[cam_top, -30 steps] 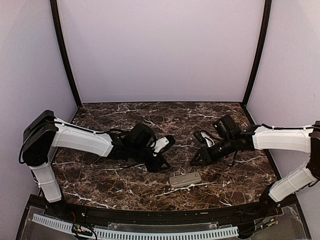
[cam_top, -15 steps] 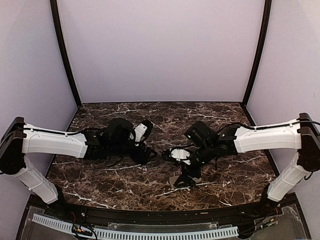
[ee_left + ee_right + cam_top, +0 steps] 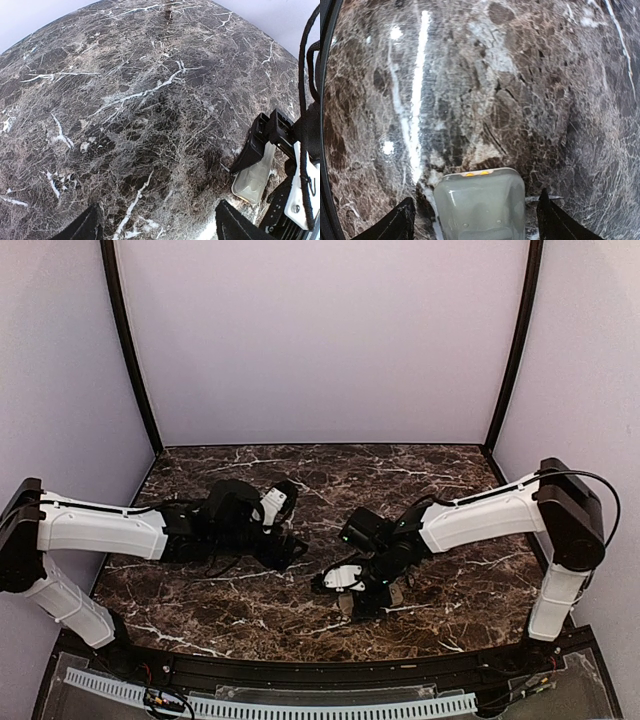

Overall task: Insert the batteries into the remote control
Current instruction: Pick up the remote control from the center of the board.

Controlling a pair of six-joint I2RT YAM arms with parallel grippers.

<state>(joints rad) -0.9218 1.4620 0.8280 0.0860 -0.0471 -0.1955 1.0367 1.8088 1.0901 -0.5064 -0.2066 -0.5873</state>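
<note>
Table: dark brown marble top [image 3: 190, 605] with white veins and pale lilac walls round three sides, nothing fancy.
Remote control [image 3: 480, 202]: lying flat near the table's front edge, roughly halfway along. The right wrist camera shows its pale grey end sitting between the fingers.
Right gripper [image 3: 350, 585]: down over the remote control with its jaws spread wide, one on either side. Marble shows in both gaps, so as far as I can tell it isn't clamped on yet.
Left gripper [image 3: 290, 548]: well above the middle of the table, near the right gripper. Its jaws are wide apart too, with only bare marble between them.
Batteries: honestly can't spot them in any view.
Progress: looks like square one to me. Nothing is picked up, no open compartment is visible and no cell is seated. Left to do: grab the remote control, get at the battery bay, then find the batteries and load them.
</note>
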